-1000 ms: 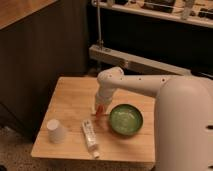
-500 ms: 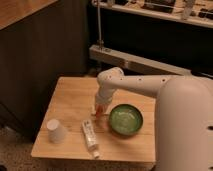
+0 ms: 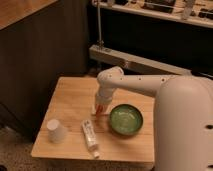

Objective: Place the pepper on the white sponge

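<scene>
- Hardly anything is changing since the earlier frames: the gripper [image 3: 101, 110] is staying low over the table [image 3: 70, 100], just beside the green bowl [image 3: 126, 120].
- The pepper [image 3: 102, 108] is showing as a red spot right at the gripper's tip; it is too small for reading its long axis or where it is pointing.
- How wide the gripper is standing, I cannot tell.
- The white sponge is not showing; perhaps it is lying hidden beneath.

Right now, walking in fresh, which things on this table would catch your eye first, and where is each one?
The big white arm reaches in from the picture's right, its gripper pointing down over the middle of the wooden table with the small red-orange pepper at its tip. Just right of it sits a green bowl. Near the front edge lie a white tube and, further left, an upturned white cup.
</scene>
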Controlling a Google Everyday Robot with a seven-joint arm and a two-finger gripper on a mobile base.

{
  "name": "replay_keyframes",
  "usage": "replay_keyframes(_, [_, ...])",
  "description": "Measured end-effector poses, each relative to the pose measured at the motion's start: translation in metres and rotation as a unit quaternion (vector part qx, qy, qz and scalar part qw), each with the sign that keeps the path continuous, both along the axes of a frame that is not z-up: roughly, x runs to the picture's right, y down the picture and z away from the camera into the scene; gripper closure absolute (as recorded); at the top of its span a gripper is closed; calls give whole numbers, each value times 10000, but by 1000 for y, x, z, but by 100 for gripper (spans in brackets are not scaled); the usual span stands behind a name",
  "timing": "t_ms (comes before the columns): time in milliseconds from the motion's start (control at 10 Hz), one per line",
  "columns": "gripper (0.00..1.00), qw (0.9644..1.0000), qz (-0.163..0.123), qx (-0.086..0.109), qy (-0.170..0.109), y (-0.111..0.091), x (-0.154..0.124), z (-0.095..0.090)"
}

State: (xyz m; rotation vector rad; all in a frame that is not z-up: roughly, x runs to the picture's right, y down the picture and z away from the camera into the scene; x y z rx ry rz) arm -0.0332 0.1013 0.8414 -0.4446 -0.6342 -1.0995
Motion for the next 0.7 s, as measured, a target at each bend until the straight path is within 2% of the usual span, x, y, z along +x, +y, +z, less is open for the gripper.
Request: replay_keyframes(700, [100, 10000, -84, -1, -47, -2, 7, 19])
